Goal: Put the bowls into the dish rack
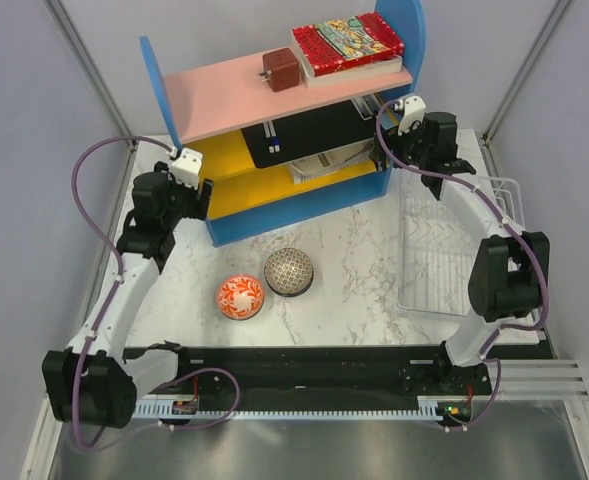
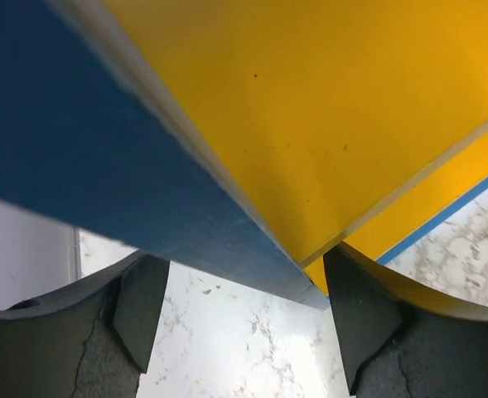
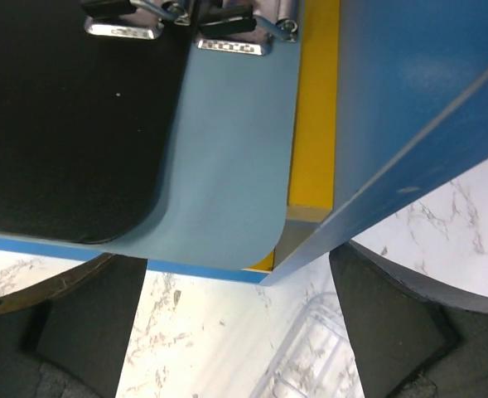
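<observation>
The left end effector (image 2: 239,319) hangs released, its fingers spread on either side of the left side panel of the blue shelf unit (image 1: 294,215). Two bowls sit just beside each other on the marble tabletop (image 1: 354,300) in front of that shelf: the orange-red floral bowl (image 1: 240,296), then the grey speckled bowl (image 1: 289,271). Well apart to their right lies the clear dish rack (image 1: 424,270). The right end effector (image 3: 239,332) is also released, jaws wide at the shelf unit's right end.
</observation>
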`<state>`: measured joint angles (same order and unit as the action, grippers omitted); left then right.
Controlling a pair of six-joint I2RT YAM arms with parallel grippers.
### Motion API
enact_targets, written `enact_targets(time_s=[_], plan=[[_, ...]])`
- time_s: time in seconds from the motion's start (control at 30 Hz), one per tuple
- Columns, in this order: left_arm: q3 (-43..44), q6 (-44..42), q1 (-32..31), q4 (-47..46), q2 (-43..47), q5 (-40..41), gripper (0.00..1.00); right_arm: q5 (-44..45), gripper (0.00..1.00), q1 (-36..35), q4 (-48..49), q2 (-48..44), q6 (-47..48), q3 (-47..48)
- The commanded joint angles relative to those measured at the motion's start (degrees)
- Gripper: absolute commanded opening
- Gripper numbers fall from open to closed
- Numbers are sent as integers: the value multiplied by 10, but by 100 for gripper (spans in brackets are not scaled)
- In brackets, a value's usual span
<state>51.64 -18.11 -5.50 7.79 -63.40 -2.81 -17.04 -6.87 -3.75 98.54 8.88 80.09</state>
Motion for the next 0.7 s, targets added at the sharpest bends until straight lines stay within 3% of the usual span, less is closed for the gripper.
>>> enact_targets(time_s=[0.0, 0.27, 0.67], plan=[[44, -18, 16, -30, -79, 51, 80, -32, 97, -4, 19, 39, -31, 52], [186, -27, 77, -44, -250, 53, 78, -31, 98, -16, 2, 81, -35, 107], [376, -41, 99, -21, -434, 68, 77, 34, 98, -61, -30, 160, -19, 195]])
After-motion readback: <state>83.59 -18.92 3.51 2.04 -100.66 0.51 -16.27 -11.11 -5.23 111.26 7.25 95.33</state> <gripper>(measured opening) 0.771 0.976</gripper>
